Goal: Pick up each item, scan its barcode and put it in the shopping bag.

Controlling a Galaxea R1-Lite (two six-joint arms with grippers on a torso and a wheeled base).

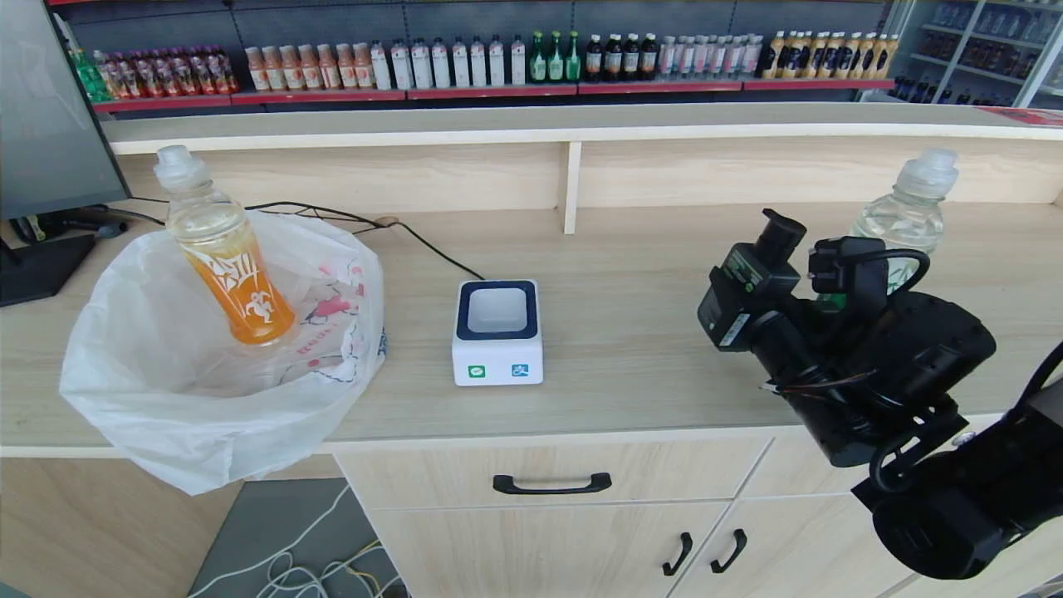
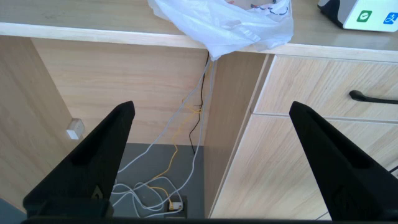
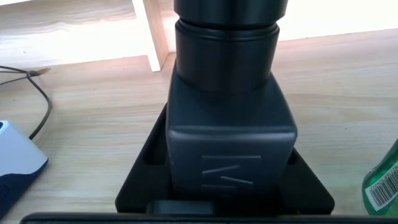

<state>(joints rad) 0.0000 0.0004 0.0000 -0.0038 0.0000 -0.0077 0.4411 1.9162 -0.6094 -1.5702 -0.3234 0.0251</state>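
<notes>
Find the shopping bag (image 1: 166, 415) at the left of the worktop (image 1: 648, 332), with an orange drink bottle (image 1: 228, 266) leaning inside it. The scanner (image 1: 497, 332) sits centre. The clear bottle (image 1: 909, 212) stands far right, just beyond the right gripper (image 1: 847, 270); that gripper is closed on a black item. The left gripper (image 2: 211, 109) hangs open below the worktop edge.

Crinkled thin plastic shopping bag (image 1: 166, 399), matt wood-grain counter (image 1: 648, 332), glossy plastic scanner (image 1: 498, 359)

All views are sharing the scanner (image 1: 497, 332).
Head is looking down on it; left wrist, from in front of the worktop (image 2: 93, 30); right wrist, close beside.
</notes>
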